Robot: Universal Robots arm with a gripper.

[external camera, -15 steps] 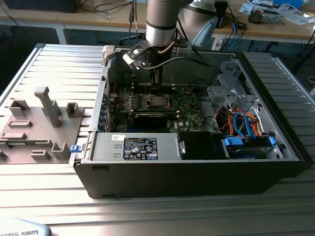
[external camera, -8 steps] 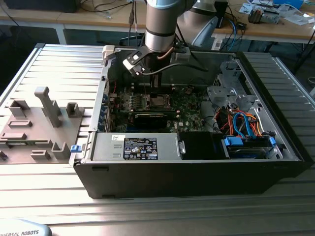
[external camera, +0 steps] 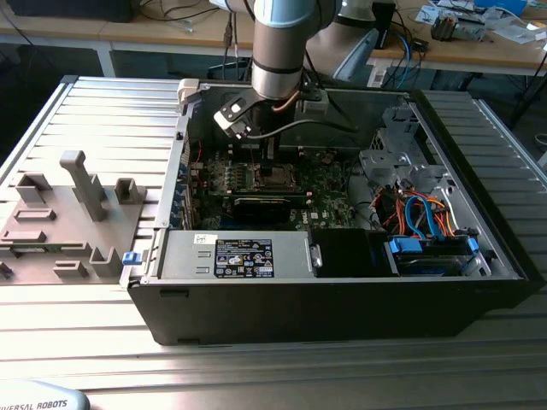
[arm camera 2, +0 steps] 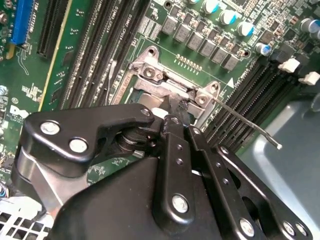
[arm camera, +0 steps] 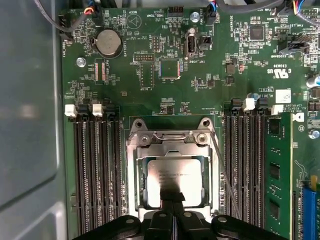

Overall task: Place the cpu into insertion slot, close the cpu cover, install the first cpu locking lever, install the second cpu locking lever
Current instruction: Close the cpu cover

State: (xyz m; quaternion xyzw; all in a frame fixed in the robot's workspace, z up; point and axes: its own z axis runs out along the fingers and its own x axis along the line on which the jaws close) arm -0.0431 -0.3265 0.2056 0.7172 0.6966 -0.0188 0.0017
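The cpu [arm camera: 175, 172], a silvery square plate, lies in the insertion slot [arm camera: 134, 170] on the green motherboard. The metal cover frame [arm camera: 170, 137] lies down around the cpu. My gripper [arm camera: 173, 199] is shut with nothing between its black fingers, its tips over the cpu's edge at the slot's rim. In the second wrist view the gripper [arm camera 2: 175, 107] points at the slot's hinge end [arm camera 2: 160, 75]. A thin wire locking lever [arm camera: 225, 180] runs along one side of the slot; its hooked end [arm camera 2: 275, 145] sticks out free. In the exterior view the arm [external camera: 278, 60] reaches into the open computer case above the insertion slot [external camera: 275, 178].
Long black memory slots [arm camera: 97, 170] flank the socket on both sides, and a green card [arm camera: 277, 170] stands beyond one bank. Case walls [external camera: 342, 299], a power supply [external camera: 244, 256] and cable bundles [external camera: 419, 209] surround the board. A grey fixture plate [external camera: 60, 213] lies at the exterior view's left.
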